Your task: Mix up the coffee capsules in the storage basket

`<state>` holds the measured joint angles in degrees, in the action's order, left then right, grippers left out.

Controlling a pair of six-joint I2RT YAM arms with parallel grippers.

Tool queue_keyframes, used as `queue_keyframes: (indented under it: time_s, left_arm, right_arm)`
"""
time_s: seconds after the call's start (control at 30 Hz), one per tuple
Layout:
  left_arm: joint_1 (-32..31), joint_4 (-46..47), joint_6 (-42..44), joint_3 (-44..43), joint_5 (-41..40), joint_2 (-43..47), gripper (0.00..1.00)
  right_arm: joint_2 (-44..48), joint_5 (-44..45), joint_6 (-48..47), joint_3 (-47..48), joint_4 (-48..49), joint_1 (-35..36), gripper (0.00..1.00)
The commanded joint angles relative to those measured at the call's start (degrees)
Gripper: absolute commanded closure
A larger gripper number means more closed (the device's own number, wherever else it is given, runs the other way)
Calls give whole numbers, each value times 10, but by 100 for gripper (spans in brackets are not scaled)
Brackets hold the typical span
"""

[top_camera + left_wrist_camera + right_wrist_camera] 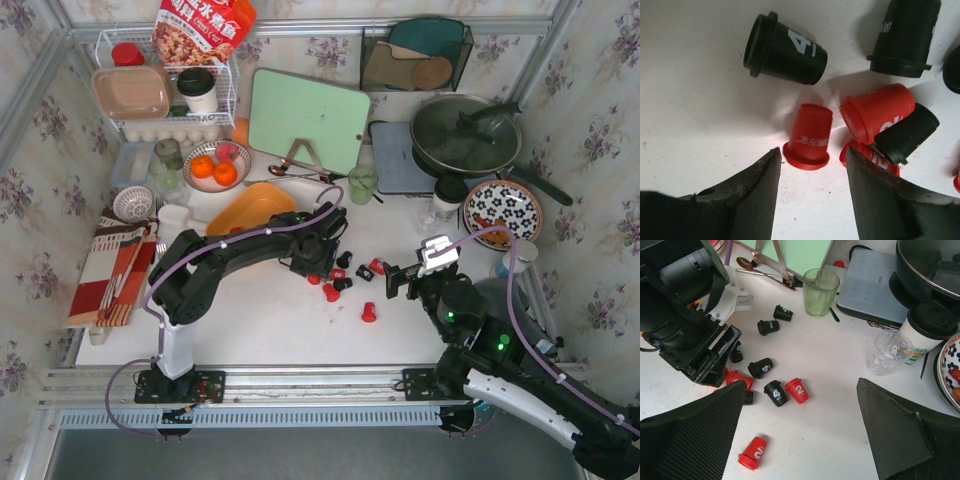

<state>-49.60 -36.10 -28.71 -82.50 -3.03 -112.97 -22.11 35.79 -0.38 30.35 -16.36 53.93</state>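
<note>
Table (270, 330): white top, clutter along the back. Left arm (230, 255) extends from its base to centre. Right arm (480, 335) stretches in from lower right.

Back row: green cutting board (305, 120) propped up, lidded frying pan (465, 135) to its right, white wire rack (165, 95) far left.

Storage basket (250, 208): orange, set at an angle left of centre, just behind the left arm, which covers its near edge.

Coffee capsules (340, 282): one red one is in the basket; the others visible lie on the tabletop, right of the basket and apart from it, scattered between the two grippers. Red and black mixed.

Left gripper (812, 152): low over the cluster, fingers (755, 195) apart.
- Red capsule (807, 135) sits between the tips, flange toward them. Slim gap on one side, wider on the other, so no clamp.
- Just beyond, a black capsule marked 4 (785, 50) lies on its side.
- A second red capsule (877, 112) lies on its side with a black one (907, 130) against it.

Right gripper (802, 384): jaws wide apart, holding nothing, above the table at the cluster's right side.
- In its view, a black capsule (776, 392) and a red capsule marked 2 (797, 390) are touching.
- A lone red capsule (752, 454) lies on its side nearer the camera, well apart from the rest.
- Green glass (820, 285) stands farther back.
</note>
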Motion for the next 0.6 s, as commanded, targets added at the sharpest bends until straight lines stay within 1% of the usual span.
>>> queue_keyframes:
  time_s: [0.0,0.03,0.07,0.1,0.17,0.23,0.5,0.53,0.57]
  left_arm:
    - [-1,2,-3,-18,0,-13,43]
    - [-1,-1,-3,-22,-3,-17,44]
    - [-1,-3,-2,-25,-5,-21,48]
    - [-1,-8,0,-29,-7,-24,49]
    - [-1,-15,1,-31,-13,-31,50]
    - [-1,-16,3,-26,-19,-32,54]
    - [-1,0,5,-10,-27,-30,56]
    - [-1,6,6,-7,-22,-26,61]
    - [-1,11,8,-5,-19,-21,63]
  right_arm:
    - [2,-3,-1,0,12,0,0]
    - [2,-3,-1,0,12,0,0]
    - [2,-3,-1,0,12,0,0]
    - [2,-2,-1,0,12,0,0]
    - [3,-2,-1,-1,12,0,0]
    - [3,-2,-1,-1,12,0,0]
    - [3,1,-4,-3,12,0,0]
    - [4,1,-4,-3,12,0,0]
    - [5,3,-4,-2,12,0,0]
